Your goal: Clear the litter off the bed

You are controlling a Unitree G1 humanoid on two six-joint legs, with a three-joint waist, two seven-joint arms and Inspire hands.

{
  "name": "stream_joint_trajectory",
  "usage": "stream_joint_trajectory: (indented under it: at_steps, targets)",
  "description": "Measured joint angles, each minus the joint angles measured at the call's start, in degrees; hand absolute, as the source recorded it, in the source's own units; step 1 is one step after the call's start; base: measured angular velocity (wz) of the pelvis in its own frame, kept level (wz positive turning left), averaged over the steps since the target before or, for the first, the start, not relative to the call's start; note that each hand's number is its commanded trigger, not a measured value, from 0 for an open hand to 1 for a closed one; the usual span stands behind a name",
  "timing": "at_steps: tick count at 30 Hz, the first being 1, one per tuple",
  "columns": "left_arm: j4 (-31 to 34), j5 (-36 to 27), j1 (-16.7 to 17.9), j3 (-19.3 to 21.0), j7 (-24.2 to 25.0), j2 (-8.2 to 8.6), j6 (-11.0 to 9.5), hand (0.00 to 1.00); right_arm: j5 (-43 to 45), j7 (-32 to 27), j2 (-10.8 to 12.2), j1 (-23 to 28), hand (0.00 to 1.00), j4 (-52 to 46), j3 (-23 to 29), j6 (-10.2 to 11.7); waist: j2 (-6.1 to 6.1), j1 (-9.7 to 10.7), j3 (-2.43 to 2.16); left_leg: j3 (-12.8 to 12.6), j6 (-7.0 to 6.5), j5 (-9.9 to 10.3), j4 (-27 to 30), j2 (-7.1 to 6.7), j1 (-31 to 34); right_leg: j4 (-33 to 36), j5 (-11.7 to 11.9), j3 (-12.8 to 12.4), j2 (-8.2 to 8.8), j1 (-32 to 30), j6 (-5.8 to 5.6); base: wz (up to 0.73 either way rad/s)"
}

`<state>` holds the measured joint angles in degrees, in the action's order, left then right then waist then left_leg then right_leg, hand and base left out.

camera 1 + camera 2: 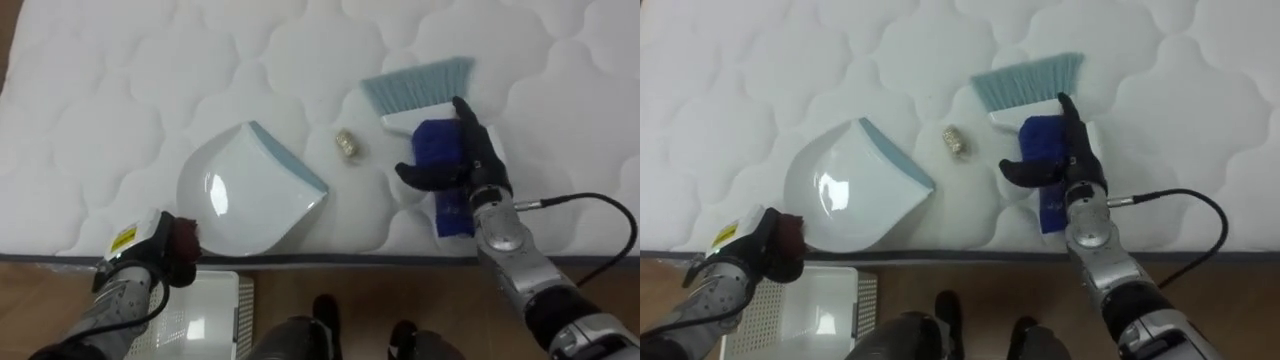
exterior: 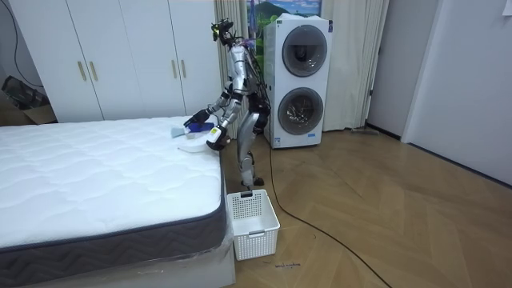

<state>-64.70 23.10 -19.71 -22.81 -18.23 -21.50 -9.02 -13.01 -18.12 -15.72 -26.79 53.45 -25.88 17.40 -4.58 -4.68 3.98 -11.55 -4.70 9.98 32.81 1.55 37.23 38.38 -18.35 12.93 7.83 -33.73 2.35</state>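
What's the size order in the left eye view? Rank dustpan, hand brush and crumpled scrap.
1. dustpan, widest
2. hand brush, long but narrower
3. crumpled scrap, far smallest
All lie on the mattress, so nearness hardly matters.

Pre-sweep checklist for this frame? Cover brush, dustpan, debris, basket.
1. Right hand closed round the brush handle: not yet, it is still open.
2. Left hand firmly holding the dustpan: cannot tell, its fingers are hidden at the pan's rear.
3. Dustpan mouth faces the scrap: ok.
4. Scrap lies between bristles and dustpan, touching neither: ok.
5. Basket sits below the left hand, ready for emptying: ok.
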Motion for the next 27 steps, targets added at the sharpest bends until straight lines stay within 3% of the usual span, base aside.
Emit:
stream_joint_trajectory:
  at_steps: [9,14,15,17,18,27]
  targets:
    - [-0.6,-2.2,0.0,-2.9,0.5,0.10,1.2,1.00,6.1,-2.5,-0.2,1.3,0.00,3.9,-0.6,-1.1,-0.07,0.7,-0.10,1.3,-0.02,0.0,-0.2,0.31,-0.9,-2.4,0.2,3.0,-0.26,3.2,0.04,0.11]
    - [-0.5,-2.9,0.0,-2.7,0.4,0.08,1.6,1.00,9.6,-3.9,-0.2,1.5,0.04,4.6,-0.7,-1.4,-0.13,0.7,-0.14,1.5,-0.02,0.0,-0.2,0.43,-0.9,-3.0,0.5,3.2,-0.54,3.4,-0.05,0.01]
    - [-0.4,-3.2,0.0,-2.7,0.4,0.08,1.6,1.00,9.8,-4.4,-0.2,2.0,0.56,4.6,-0.7,-1.3,-0.18,0.7,-0.17,1.4,-0.02,0.0,-0.2,0.51,-0.9,-3.0,0.5,3.1,-0.64,3.4,-0.03,0.00]
    - [-0.3,-3.4,0.0,-2.7,0.3,0.08,1.6,1.00,11.4,-5.0,-0.2,2.2,0.93,4.6,-0.7,-1.3,-0.38,0.8,-0.30,1.4,-0.01,0.0,-0.2,0.71,-0.9,-3.4,0.6,3.1,-0.93,3.6,-0.03,0.00]
    - [-0.3,-3.4,0.0,-2.7,0.3,0.08,1.6,1.00,12.1,-5.6,-0.3,2.8,1.00,4.8,-0.7,-1.3,-0.54,0.9,-0.42,1.4,0.00,0.0,-0.3,0.76,-1.0,-3.6,0.7,3.1,-1.03,3.7,-0.01,0.00]
    - [-0.4,-5.2,0.0,-2.7,0.2,0.18,1.6,1.00,18.1,-9.5,-1.2,3.6,1.00,7.3,0.2,-1.8,-0.59,1.4,-0.56,0.7,0.05,0.0,-1.9,0.46,-2.9,-3.6,1.1,2.8,-0.63,4.9,0.02,-0.02]
